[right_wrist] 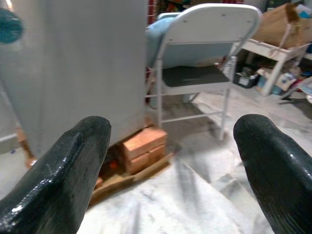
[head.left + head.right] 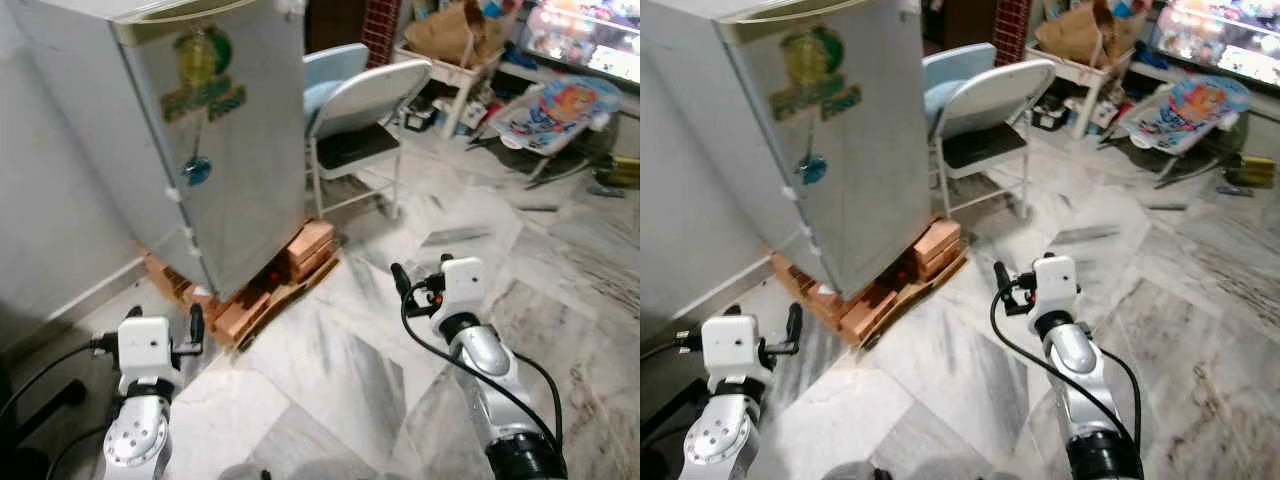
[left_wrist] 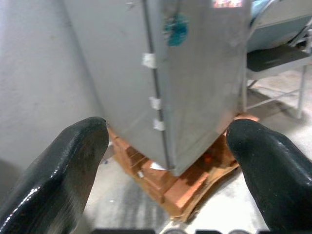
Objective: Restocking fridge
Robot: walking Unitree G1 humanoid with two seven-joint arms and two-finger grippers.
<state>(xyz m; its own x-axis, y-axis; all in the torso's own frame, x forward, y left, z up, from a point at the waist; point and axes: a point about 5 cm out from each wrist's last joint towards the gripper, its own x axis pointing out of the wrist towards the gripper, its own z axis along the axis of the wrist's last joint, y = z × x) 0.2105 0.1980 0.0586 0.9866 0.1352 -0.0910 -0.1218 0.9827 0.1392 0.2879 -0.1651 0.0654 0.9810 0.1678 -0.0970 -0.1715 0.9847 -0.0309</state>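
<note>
1 fridge (image 2: pixel 215 130) on bricks (image 2: pixel 300 255), 2 chairs (image 2: pixel 365 110); 2 end effectors, left (image 3: pixel 165 146) & right (image 1: pixel 170 146), both spread, empty.

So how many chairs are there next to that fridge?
2: a white folding chair right of the fridge, and a pale blue one tucked behind it, mostly hidden. More may sit in the clutter beyond.

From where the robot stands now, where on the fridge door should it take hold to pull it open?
Probably the door's free vertical edge near the fridge's front corner, where small white tabs sit along the seam. No handle is visible. The left gripper, jaws open, faces that seam and could hook the edge from the front; the right gripper is further off.
</note>
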